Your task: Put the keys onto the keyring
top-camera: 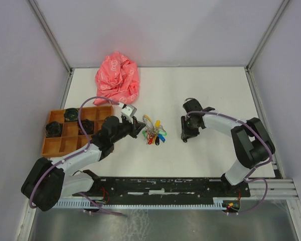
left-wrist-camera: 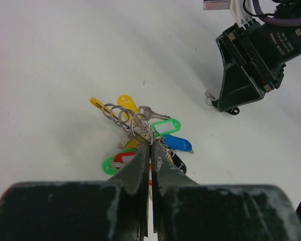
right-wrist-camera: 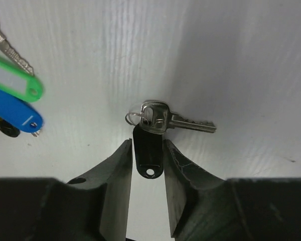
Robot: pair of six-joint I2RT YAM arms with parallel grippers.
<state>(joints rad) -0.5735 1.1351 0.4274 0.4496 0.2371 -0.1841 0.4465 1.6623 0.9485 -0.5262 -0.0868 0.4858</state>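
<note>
Left gripper point(left-wrist-camera: 150, 144) pressed together on a cluster of silver wire split rings point(left-wrist-camera: 130, 119), atop the bunch of coloured plastic key tags point(left-wrist-camera: 166, 125) mid white table point(top-camera: 215, 90). Right gripper point(right-wrist-camera: 147, 144) straddles the flat black plastic tag point(right-wrist-camera: 148, 156) of a small silver metal key point(right-wrist-camera: 188, 123), which lies apart from the bunch (pinching or merely flanking: cannot tell).

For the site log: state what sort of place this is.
Probably a robot lab test cell: a white table boxed in by plain panels, two arms bolted to a rail, staged props like a key bunch.
</note>
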